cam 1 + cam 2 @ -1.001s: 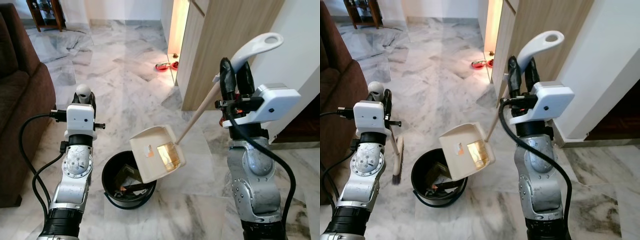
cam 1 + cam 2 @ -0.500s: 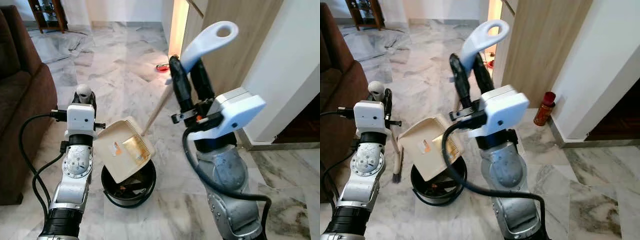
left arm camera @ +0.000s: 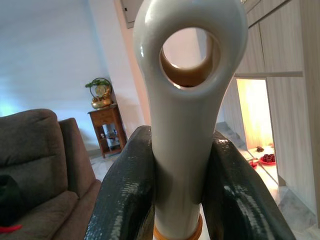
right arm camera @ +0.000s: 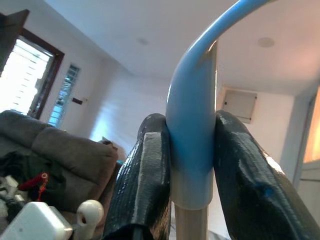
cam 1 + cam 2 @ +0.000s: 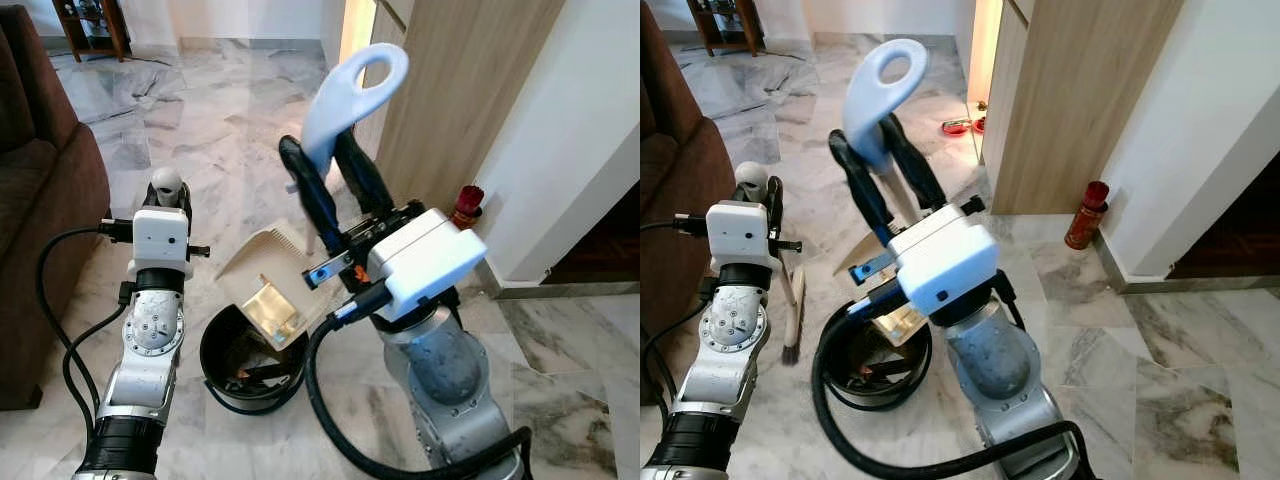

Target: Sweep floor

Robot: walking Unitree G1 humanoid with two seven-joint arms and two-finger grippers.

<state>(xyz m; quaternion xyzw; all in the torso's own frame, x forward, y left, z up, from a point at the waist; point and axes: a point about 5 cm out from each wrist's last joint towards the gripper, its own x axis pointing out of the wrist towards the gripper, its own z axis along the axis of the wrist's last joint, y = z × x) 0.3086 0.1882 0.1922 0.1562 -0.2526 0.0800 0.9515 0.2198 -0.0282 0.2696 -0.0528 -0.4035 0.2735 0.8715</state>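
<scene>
Marble floor [image 5: 230, 110] with grey veining fills the scene; a brown sofa [image 5: 40, 200] stands at 9 o'clock and a wooden cabinet [image 5: 450, 90] at 1 o'clock, with a red can [image 5: 466, 206] at its base. A black bin [image 5: 250, 360] sits on the floor at centre, holding dark debris.

Right gripper [image 5: 335, 190]: jaws pinched on the pale blue looped handle of the dustpan [image 5: 268, 290]. The beige pan is tilted over the bin's rim at the bin's 12 o'clock.

Left gripper [image 5: 760, 200]: jaws pressed against the off-white handle of the broom [image 5: 792, 300], which stands upright at 9 o'clock from the bin, bristles on the floor.
</scene>
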